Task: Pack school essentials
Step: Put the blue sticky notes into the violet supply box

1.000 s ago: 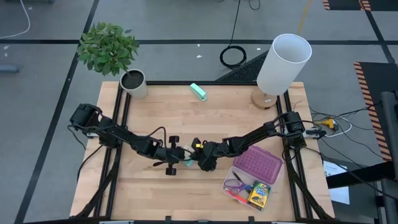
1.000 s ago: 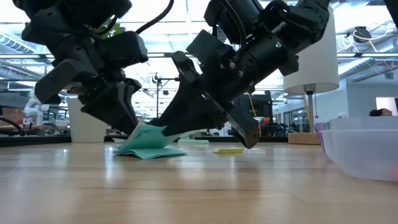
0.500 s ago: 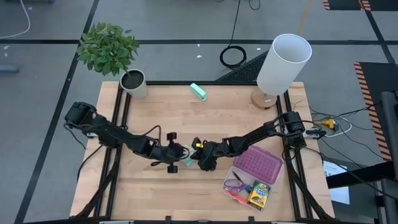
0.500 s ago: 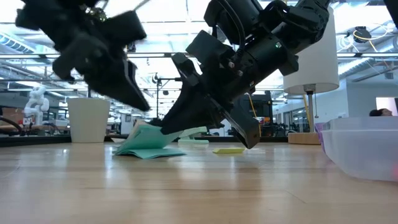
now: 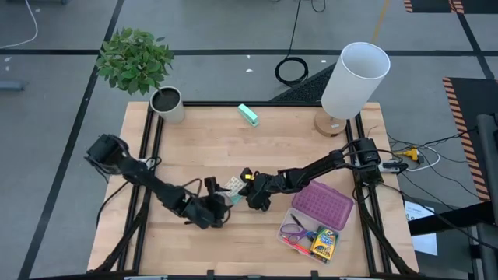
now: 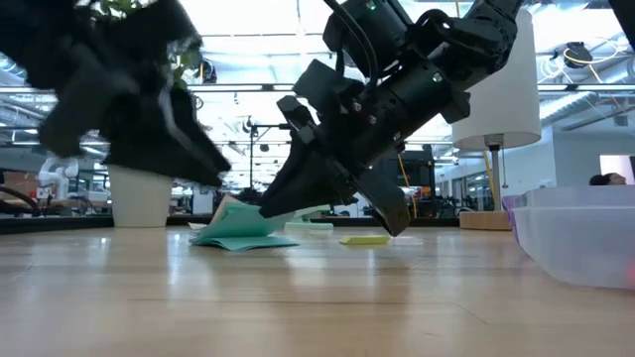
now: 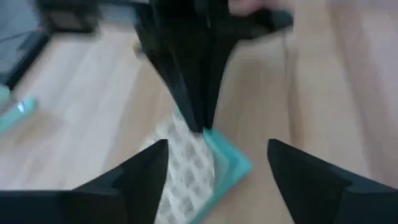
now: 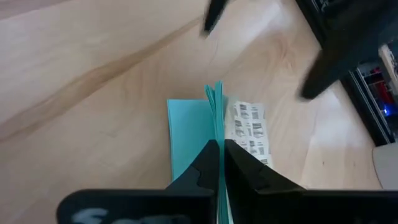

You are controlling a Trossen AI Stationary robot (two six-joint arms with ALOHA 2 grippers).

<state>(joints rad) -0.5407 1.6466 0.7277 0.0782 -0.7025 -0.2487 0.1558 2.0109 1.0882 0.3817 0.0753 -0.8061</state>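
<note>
Teal stationery set [image 8: 198,127] mid-table, pinched on edge by right gripper [image 8: 217,149].
Right fingers clamped on its teal cover; barcoded sheet [image 8: 252,129] splays beside. Left gripper [image 7: 214,171] spread wide, facing it, clear of it. Clear bin [image 5: 324,208] nearby.

Potted plant [image 5: 135,59], white lamp [image 5: 354,80], teal block [image 5: 248,114]
</note>
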